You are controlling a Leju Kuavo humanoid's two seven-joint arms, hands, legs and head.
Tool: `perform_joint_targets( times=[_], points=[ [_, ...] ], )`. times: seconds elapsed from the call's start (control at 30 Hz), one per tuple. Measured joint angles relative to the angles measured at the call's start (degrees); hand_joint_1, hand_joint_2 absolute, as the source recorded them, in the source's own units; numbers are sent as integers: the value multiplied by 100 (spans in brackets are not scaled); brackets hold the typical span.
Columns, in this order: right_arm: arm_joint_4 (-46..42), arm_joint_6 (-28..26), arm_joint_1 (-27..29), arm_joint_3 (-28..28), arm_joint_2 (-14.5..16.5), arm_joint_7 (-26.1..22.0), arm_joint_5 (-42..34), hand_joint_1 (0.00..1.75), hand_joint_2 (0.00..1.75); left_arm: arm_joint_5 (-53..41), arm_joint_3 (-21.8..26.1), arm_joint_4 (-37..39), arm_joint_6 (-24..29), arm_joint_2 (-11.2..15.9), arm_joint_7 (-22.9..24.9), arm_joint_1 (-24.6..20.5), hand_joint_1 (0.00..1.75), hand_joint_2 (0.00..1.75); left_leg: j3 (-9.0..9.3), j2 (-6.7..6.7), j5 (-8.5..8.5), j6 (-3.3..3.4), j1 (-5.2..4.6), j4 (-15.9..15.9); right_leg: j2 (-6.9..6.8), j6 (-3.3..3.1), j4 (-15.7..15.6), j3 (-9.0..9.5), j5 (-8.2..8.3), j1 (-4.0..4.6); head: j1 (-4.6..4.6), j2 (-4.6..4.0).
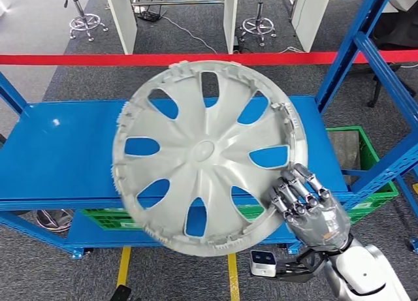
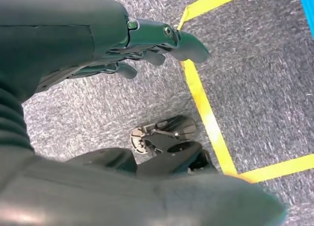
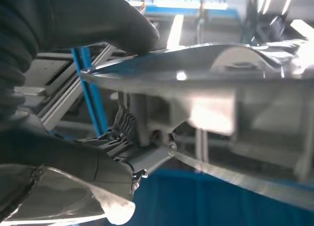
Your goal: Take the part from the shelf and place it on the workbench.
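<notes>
Head view: the right robot hand [image 1: 305,200] grips the wheel cover [image 1: 207,154] by its rim, holding it tilted above the blue shelf [image 1: 64,151]. The lifting step looks under way; next it likely needs carrying clear of the uprights toward the worktop. The left robot hand [image 2: 148,44] hangs released over grey carpet [image 2: 259,79] with yellow tape [image 2: 207,113]. Stools [image 1: 81,14] stand beyond.

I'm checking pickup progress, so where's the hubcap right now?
In the head view the grey hubcap is tilted above the blue shelf, filling the middle of the picture, and the right hand grips its lower right rim.
</notes>
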Motion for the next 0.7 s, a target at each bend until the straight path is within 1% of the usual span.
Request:
perform_joint_targets(
  times=[0.03,0.1,0.17,0.23,0.43,0.6,0.7],
  points=[
    [-50,-4,4,-50,98,4,0,175,175,33,4,1,8,-3,-1,1,0,87,0,0,0,0,1,0,-1,0,0,0,-1,1,-1,0],
    [-94,-4,6,-74,226,167,-1,175,175,131,2,3,34,-6,2,2,0,175,0,0,0,0,3,-1,-1,0,0,1,-1,2,-2,0],
    [-101,-4,5,-59,257,320,-2,175,175,194,-8,5,47,-5,9,4,0,175,1,0,0,0,3,-1,-1,0,0,1,-1,2,-2,0],
    [-108,-4,16,-54,277,355,-3,175,175,203,-13,5,33,-2,16,9,0,175,1,0,1,0,3,-1,0,0,0,2,0,2,-1,0],
    [-108,-4,89,-23,309,329,8,175,175,181,-16,5,18,1,59,16,0,175,0,0,1,0,0,0,0,0,0,2,1,-1,-1,0],
    [-126,-4,214,-28,407,216,7,175,175,82,-21,5,173,-1,93,18,0,175,0,0,0,0,0,0,0,0,-1,0,1,0,-2,0],
    [-126,-4,267,-34,451,241,8,175,175,31,-24,5,225,-3,109,16,0,175,0,0,0,0,1,0,0,0,0,0,0,1,-1,0]
  ],
)
